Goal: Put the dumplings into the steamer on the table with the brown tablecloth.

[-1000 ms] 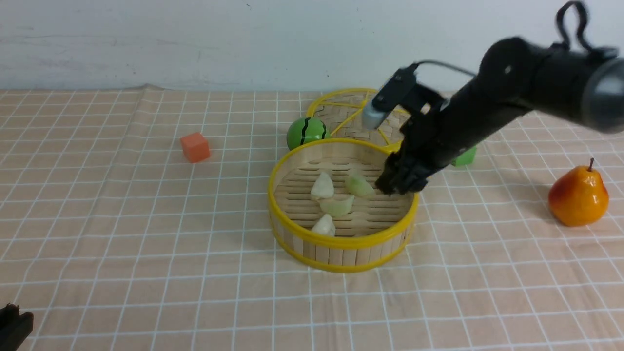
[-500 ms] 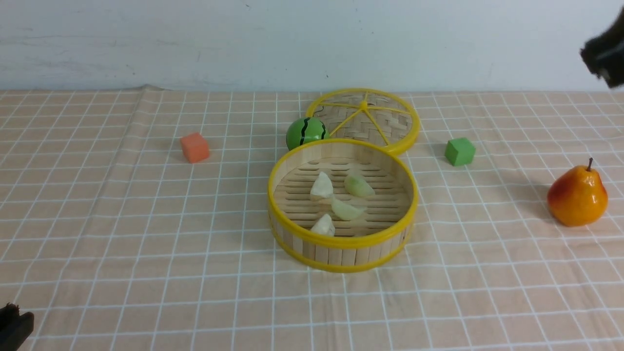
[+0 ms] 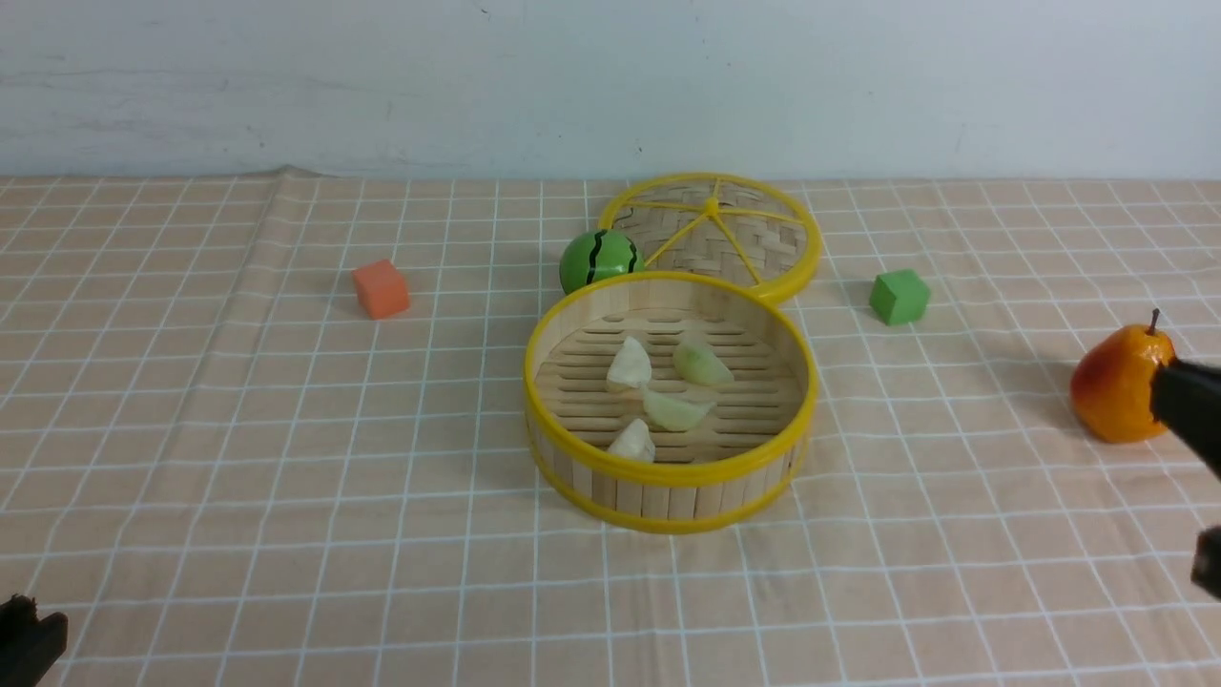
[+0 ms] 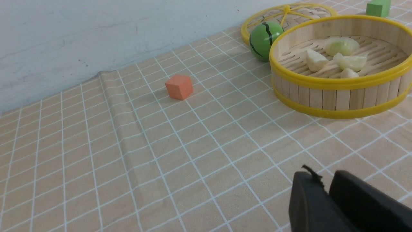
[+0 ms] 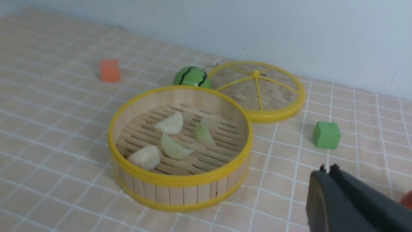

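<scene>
Resting inside the steamer (image 3: 668,469) on the desk (image 3: 238,458), four dumplings (image 3: 677,410) cluster, middle one's long axis running 9-to-3 o'clock; left hand (image 4: 325,182) at 8 o'clock, right hand (image 5: 328,168) at 3 o'clock, left slightly open, right clenched, both empty.

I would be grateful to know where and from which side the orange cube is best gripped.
Pinch two opposite side faces of the orange cube, coming straight down from above: it sits flat on the tablecloth, standing alone, with flat parallel sides.

No text, label, brand, number or sign can be read anywhere
</scene>
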Motion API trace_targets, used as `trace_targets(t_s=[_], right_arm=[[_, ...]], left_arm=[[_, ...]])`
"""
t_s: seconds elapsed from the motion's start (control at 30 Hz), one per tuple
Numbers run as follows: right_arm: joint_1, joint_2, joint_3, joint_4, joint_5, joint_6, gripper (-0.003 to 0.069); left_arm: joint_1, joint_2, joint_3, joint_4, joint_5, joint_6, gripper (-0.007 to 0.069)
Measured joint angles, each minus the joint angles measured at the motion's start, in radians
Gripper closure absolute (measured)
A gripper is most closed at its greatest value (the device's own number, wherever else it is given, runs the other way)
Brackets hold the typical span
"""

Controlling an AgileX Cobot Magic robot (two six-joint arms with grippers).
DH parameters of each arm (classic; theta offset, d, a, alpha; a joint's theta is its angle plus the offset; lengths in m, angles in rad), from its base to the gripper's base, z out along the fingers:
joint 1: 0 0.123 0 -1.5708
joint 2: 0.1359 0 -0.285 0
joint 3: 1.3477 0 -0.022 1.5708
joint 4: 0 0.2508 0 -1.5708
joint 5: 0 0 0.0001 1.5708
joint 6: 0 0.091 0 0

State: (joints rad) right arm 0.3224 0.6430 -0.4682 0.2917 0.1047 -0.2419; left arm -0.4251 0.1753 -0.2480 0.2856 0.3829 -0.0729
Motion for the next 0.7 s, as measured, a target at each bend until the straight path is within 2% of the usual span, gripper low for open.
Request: trace_targets(t_s=[0.03, 0.1, 0.17, 0.27, 0.37, 0.57, 0.7], right_arm=[[0.000, -0.036, 0.087, 0.055, -0.087, 0.000, 0.0664], [0.000, -0.060, 0.152, 0.094, -0.147, 0.000, 0.0662], [0.000, -0.074, 0.190, 0.123, -0.174, 0.000, 0.0661], [0.000, -0.083, 0.250, 0.249, -0.178, 0.000, 0.0659], [0.000, -0.083, 0.275, 0.318, -0.170, 0.000, 0.0658], [0.000, -0.085, 0.292, 0.344, -0.105, -0.010, 0.0656], [0.000, -0.174, 0.331, 0.316, -0.089, -0.077, 0.0651]], left_arm=[[0.000, 0.000, 0.000, 0.000, 0.000, 0.000, 0.0524], [0.000, 0.000, 0.000, 0.000, 0.000, 0.000, 0.0522], [0.000, 0.000, 0.000, 0.000, 0.001, 0.000, 0.0522], [0.000, 0.000, 0.000, 0.000, 0.001, 0.000, 0.0517], [0.000, 0.000, 0.000, 0.000, 0.001, 0.000, 0.0515], [0.000, 0.000, 0.000, 0.000, 0.004, 0.000, 0.0510], [0.000, 0.000, 0.000, 0.000, 0.004, 0.000, 0.0504]])
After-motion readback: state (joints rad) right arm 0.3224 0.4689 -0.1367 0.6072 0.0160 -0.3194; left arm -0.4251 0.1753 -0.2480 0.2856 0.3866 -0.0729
